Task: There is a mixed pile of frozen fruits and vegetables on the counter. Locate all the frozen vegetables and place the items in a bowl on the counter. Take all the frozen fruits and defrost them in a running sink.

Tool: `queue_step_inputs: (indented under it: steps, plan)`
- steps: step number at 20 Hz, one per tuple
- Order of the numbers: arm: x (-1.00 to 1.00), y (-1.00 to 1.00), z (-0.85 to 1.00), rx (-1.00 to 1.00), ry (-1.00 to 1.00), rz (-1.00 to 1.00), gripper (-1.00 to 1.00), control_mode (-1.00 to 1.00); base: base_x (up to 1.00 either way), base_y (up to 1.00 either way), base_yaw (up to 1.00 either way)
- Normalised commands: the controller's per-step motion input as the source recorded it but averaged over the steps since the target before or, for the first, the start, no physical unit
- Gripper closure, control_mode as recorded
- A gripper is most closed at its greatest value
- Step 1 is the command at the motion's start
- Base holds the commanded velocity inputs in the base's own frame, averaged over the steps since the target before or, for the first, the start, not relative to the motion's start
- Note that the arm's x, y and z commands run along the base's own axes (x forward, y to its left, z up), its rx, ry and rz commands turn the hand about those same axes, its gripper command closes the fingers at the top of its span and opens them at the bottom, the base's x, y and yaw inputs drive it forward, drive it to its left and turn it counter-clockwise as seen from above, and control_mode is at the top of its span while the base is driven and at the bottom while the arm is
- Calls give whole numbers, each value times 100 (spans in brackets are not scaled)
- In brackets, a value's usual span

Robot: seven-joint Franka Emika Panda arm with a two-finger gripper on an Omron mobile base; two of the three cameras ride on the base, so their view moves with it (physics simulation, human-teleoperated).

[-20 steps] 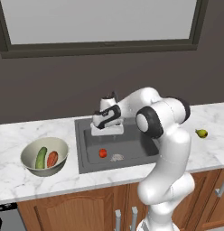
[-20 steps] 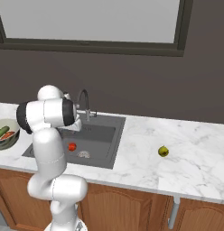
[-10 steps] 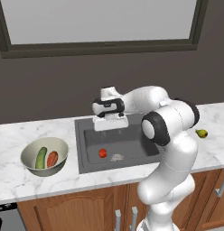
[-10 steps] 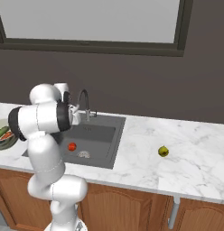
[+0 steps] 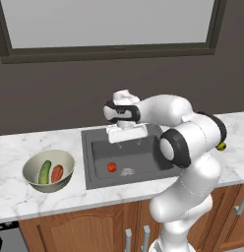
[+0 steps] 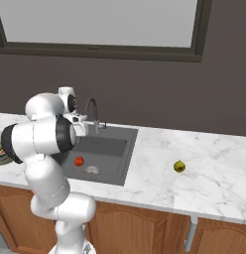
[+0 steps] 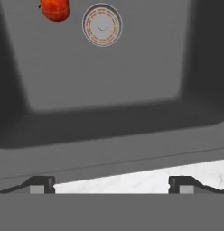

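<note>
Left base view: the sink [image 5: 102, 147] serves as the landmark. The gripper [image 5: 127, 140] hangs over the sink's front edge with its jaws spread wide and nothing between them. The red fruit [image 5: 112, 167] lies on the basin floor, just beside the drain [image 5: 127, 172]. The bowl [image 5: 30, 173] sits on the counter [image 5: 15, 197] to the left of the sink, well apart from it, with the cucumber [image 5: 45, 172] and the orange-red piece [image 5: 57, 173] inside, so both vegetables look sorted. The pear [image 5: 221, 146] peeks out from behind the arm, on the counter far to the right of the sink.

Right base view: the faucet [image 6: 92, 112] curves up at the back of the sink, well behind the hand. The pear lies alone on the marble to the right of the sink, well apart from it. No water is visible running.

Hand view: the 2 fingertips [image 7: 41, 185] stand far apart, looking down past the sink's rim into the basin, with the red fruit and drain beyond.

Risks, as a judgement: 1 fruit is not yet in the sink, and the reach to it swings the arm in front of the faucet, which the hand or wrist could knock. The pear is round and may roll from a pinch set off-centre. If the tap is never turned, the defrost step fails.
</note>
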Motion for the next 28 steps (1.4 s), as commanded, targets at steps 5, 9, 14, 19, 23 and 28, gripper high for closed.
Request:
queue_step_inputs:
  steps: [5,9,14,19,23,28]
  plan:
    - [-6,-92,-3,0,4,-10,-100,-100,0,0,0]
    - [-26,-90,26,0,0,-13,-100,-100,0,0,0]
    - [-24,-82,30,0,0,-9,-100,-100,0,0,0]
    - [-33,-90,21,0,-10,0,-100,-100,0,0,0]
    - [-16,-100,-5,6,-10,1,-100,-100,0,0,0]
    - [0,-100,-2,6,-3,0,-100,-100,0,0,0]
